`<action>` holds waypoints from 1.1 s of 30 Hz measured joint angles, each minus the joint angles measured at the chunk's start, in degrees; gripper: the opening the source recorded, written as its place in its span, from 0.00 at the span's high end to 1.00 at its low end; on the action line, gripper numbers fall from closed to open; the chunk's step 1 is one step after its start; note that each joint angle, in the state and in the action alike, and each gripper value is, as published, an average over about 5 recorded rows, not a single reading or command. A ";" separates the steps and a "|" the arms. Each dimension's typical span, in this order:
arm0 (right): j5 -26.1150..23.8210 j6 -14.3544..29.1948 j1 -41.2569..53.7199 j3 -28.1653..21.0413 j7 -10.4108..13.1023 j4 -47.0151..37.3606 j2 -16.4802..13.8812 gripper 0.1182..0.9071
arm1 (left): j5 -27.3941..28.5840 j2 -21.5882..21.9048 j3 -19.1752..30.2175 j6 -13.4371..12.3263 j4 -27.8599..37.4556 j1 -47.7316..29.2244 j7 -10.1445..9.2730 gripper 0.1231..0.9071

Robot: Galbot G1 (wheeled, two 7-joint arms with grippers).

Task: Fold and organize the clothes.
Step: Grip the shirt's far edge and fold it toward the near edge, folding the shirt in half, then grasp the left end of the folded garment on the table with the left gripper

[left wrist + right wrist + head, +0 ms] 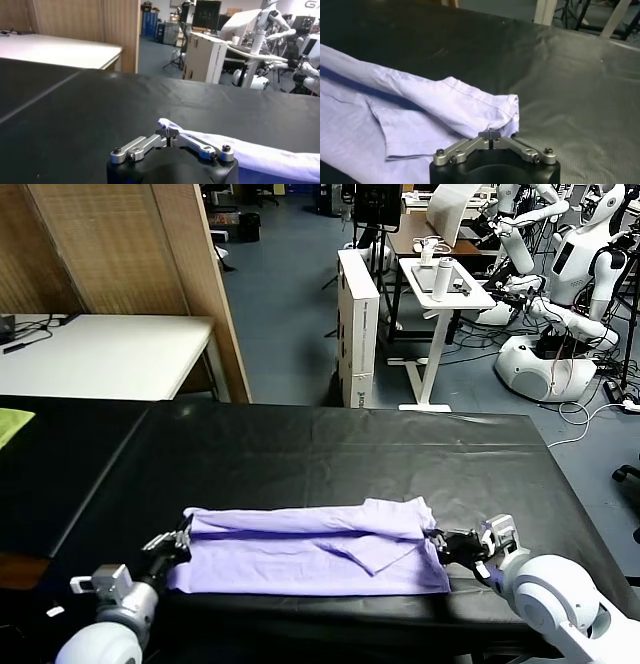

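The clothes, one light lavender T-shirt point(310, 549), lie folded into a long band across the black table point(300, 444) near its front edge. A sleeve flap lies on top toward the right end. At the band's left end my left gripper point(180, 542) is shut on the fabric; in the left wrist view its tips point(169, 134) pinch a corner of the T-shirt point(250, 152). My right gripper point(437, 541) is at the right end. In the right wrist view its tips point(490, 135) are closed on the hem of the T-shirt point(420, 100).
A yellow-green cloth point(12, 424) lies at the table's far left edge. Beyond the table stand a white table point(100, 354), a wooden partition point(130, 244), a white cart point(440, 284) and other robots point(570, 274). Bare black tabletop stretches behind the T-shirt.
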 joint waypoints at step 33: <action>0.28 -0.01 2.99 2.11 0.88 1.38 2.97 0.00 | 1.57 -4.30 -4.32 4.17 -7.67 7.18 -9.00 0.00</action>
